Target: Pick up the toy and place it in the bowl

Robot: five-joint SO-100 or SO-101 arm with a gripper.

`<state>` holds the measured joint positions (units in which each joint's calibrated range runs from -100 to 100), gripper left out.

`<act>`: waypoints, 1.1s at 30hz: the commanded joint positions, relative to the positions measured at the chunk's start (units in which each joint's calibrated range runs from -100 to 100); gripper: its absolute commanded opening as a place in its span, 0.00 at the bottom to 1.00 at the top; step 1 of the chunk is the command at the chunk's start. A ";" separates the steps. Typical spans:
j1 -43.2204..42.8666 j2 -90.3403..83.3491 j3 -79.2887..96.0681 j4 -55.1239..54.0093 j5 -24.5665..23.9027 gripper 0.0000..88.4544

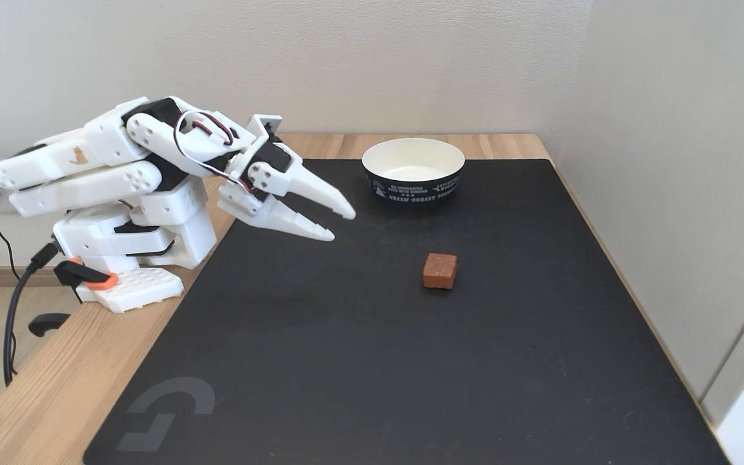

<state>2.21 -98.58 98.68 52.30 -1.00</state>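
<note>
Beside the big black rubbery desk mat (346, 361) the white plastic arm sits folded low at the left of the fixed view, its pointed two-finger gripper (344, 225) parted a modest way and holding nothing. The round paper bowl (413, 187), white inside and navy outside, waits at the back of the mat. The small reddish-brown rounded cube toy (440, 270) lies flat well apart from the jaws, to their right and nearer the camera; it looks light, firm and easy to pinch across opposite flat sides.
</note>
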 commanded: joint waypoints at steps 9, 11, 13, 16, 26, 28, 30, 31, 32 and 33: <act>-0.66 -0.58 0.87 0.20 -0.20 0.50; -0.99 -0.58 0.78 0.20 -0.30 0.50; -1.08 -0.50 0.42 0.20 -0.35 0.50; -1.83 -0.50 0.33 0.20 -0.82 0.50; 2.86 5.92 -17.60 12.39 -3.54 0.49; 3.69 15.76 -25.36 11.71 -3.54 0.49; 3.61 24.18 -30.76 10.36 -3.54 0.49; 3.61 29.01 -33.47 9.68 -3.54 0.49; 3.61 39.10 -39.33 8.41 -3.54 0.49; 3.52 44.60 -42.39 8.16 -3.54 0.49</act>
<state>5.78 -74.35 69.86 63.02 -4.56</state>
